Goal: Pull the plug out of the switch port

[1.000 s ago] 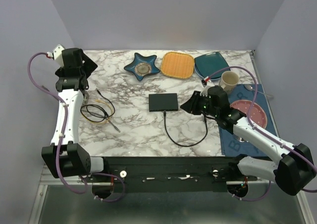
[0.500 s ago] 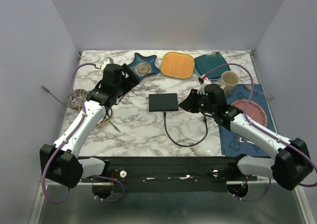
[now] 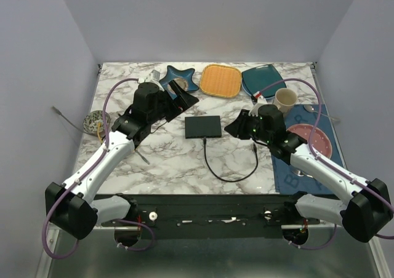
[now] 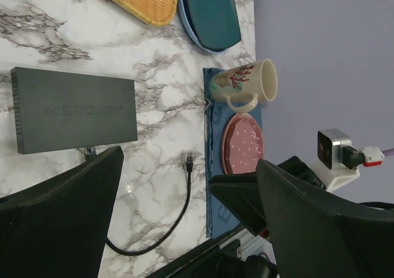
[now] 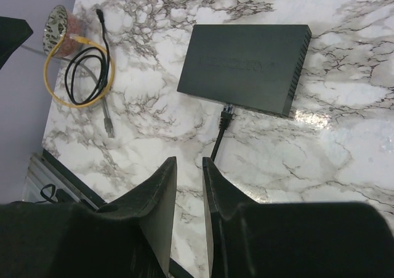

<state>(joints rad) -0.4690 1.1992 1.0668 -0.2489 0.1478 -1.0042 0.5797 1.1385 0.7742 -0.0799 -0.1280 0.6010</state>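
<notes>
The switch (image 3: 203, 127) is a flat black box lying mid-table, also in the left wrist view (image 4: 74, 109) and the right wrist view (image 5: 246, 66). The plug (image 5: 226, 113) sits in a port on its near edge (image 3: 204, 139). Its black cable (image 3: 231, 176) loops right to a loose end (image 4: 188, 162). My left gripper (image 3: 184, 98) hovers wide open just left of and behind the switch (image 4: 189, 167), holding nothing. My right gripper (image 3: 233, 129) hangs to the right of the switch, its fingers (image 5: 188, 164) a narrow gap apart with only marble between them.
A blue star dish (image 3: 178, 81), an orange square plate (image 3: 221, 80) and a teal plate (image 3: 261, 79) line the back. A mug (image 3: 285, 98) and a pink plate (image 3: 311, 139) stand on a blue mat (image 3: 305, 173) at right. Coiled yellow and black cables (image 5: 77, 75) and a small bowl (image 3: 95, 121) lie at left.
My left arm has swung from the far left edge across the table to beside the switch, its gripper staying open. The right gripper has barely shifted. The plug has not moved.
</notes>
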